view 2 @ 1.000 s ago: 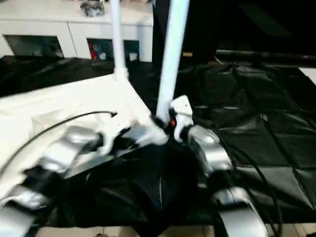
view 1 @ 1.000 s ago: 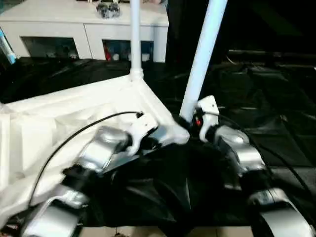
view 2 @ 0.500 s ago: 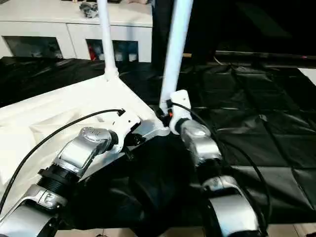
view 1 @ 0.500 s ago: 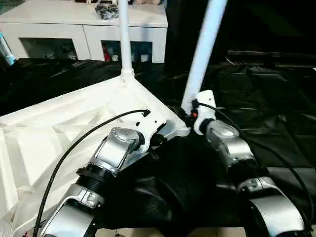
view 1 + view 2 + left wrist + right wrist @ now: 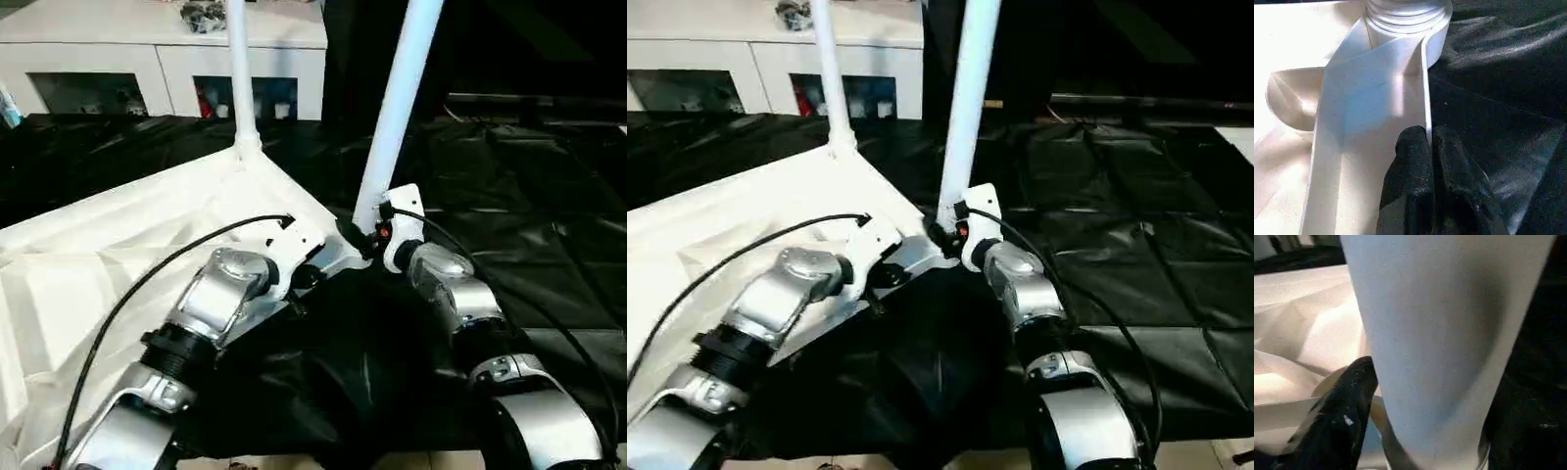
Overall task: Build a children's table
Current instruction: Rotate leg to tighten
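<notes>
The children's table lies upside down on a black sheet, its white ribbed tabletop (image 5: 118, 245) spreading to the left. Two white legs stand upright in corner sockets: one at the far corner (image 5: 238, 88), one at the near corner (image 5: 397, 117). My left gripper (image 5: 1429, 147) is shut on the thin rim of the tabletop (image 5: 1425, 88) close to the near corner socket (image 5: 1405, 14). My right gripper (image 5: 367, 235) is at the base of the near leg (image 5: 1440, 333), which stands right in front of its wrist camera.
A white cabinet (image 5: 167, 59) with glass doors stands along the back left. The crinkled black sheet (image 5: 529, 196) covers the floor to the right and in front. A black cable (image 5: 147, 284) arcs over my left forearm.
The camera has shifted slightly. Both grippers stay at the near corner, and the tabletop has turned a little, its far corner and far leg shifting left.
</notes>
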Available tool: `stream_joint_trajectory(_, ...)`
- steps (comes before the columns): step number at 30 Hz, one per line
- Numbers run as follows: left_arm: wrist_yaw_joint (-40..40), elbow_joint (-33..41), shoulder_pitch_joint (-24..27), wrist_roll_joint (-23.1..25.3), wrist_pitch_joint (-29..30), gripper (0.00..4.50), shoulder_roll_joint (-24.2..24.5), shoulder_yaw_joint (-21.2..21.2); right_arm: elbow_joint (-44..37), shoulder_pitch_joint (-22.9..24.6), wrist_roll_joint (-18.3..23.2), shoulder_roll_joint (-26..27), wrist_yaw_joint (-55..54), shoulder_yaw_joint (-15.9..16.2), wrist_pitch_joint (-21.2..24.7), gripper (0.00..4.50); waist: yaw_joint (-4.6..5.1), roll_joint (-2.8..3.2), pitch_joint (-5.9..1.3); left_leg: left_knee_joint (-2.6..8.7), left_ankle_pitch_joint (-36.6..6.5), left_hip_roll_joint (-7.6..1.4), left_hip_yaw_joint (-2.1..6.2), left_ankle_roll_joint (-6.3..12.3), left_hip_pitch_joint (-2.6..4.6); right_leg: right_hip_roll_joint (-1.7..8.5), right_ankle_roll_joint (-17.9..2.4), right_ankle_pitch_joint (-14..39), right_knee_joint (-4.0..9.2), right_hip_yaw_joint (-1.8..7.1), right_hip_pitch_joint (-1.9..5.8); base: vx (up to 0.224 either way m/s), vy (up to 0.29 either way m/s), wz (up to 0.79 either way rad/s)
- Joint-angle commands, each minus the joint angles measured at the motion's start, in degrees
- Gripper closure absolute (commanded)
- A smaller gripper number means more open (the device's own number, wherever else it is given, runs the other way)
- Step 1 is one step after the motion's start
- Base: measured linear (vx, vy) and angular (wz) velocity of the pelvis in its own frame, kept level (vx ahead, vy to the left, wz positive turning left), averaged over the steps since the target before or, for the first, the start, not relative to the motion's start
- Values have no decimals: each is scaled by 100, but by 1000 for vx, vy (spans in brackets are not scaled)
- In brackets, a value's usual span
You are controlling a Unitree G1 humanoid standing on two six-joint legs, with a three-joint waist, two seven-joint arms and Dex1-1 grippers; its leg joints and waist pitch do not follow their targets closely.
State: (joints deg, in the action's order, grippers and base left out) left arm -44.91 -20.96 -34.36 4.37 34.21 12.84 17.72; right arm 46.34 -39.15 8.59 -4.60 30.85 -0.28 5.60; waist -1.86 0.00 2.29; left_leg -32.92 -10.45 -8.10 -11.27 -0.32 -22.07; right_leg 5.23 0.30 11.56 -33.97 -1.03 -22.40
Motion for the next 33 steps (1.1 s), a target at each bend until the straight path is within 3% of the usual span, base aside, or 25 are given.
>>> stream_joint_trajectory(1,-576,512,-19,-344,-396,450,-15,159,-266,283,10,43,731,446,164,76,-52,43,-271,491,-1884,-493,236,-19,121,346,-1305,919,432,176,133,0,0,0)
stream_joint_trajectory(4,-879,624,73,-437,-555,450,146,200,-706,413,100,-150,1093,508,194,76,-76,42,-315,434,-1301,-496,209,154,99,350,-1471,240,337,169,186,0,0,0)
stream_joint_trajectory(5,-1150,665,160,-433,-716,450,356,281,-1230,580,244,-394,1533,587,352,76,-146,56,-344,349,-697,-486,180,442,110,332,-1586,-582,258,151,201,0,0,0)
stream_joint_trajectory(7,-1299,665,195,-440,-889,450,443,317,-1417,645,250,-522,1709,654,413,76,-172,72,-356,313,-359,-481,169,628,86,317,-1639,-1026,206,137,207,0,0,0)
stream_joint_trajectory(8,-1399,663,214,-451,-993,450,499,333,-1535,690,232,-618,1833,702,456,76,-192,90,-362,287,-253,-485,151,718,118,305,-1700,-1218,189,126,168,0,0,0)
stream_joint_trajectory(9,-1524,671,240,-485,-1052,450,573,334,-1711,767,220,-780,2032,778,496,76,-204,94,-355,283,-241,-483,149,742,116,295,-1735,-1190,187,108,175,0,0,0)
stream_joint_trajectory(14,-2406,799,408,-656,-1524,450,1046,479,-2602,1215,306,-1560,3152,1104,898,76,-328,105,-324,312,-625,-523,150,587,127,300,-1628,-516,210,90,190,0,0,0)
stream_joint_trajectory(16,-2540,741,421,-638,-1685,450,1127,509,-2727,1303,293,-1705,3308,1185,956,76,-340,133,-302,336,-960,-547,129,425,158,315,-1642,-144,246,92,143,0,0,0)
stream_joint_trajectory(21,-2811,638,455,-555,-1943,450,1304,599,-2992,1448,362,-1878,3572,1337,1095,91,-332,123,-281,382,-1358,-555,112,56,156,346,-1515,565,300,91,150,0,0,0)
stream_joint_trajectory(26,-2892,508,436,-532,-2105,450,1376,626,-3265,1531,441,-1925,3644,1362,1358,141,-337,120,-288,374,-1332,-545,109,-11,145,348,-1445,597,287,92,144,0,0,0)
stream_joint_trajectory(33,-2867,437,430,-539,-2142,450,1324,611,-3353,1598,436,-1921,3677,1432,1457,174,-339,116,-310,338,-1152,-540,111,14,130,350,-1496,400,246,78,157,0,0,0)
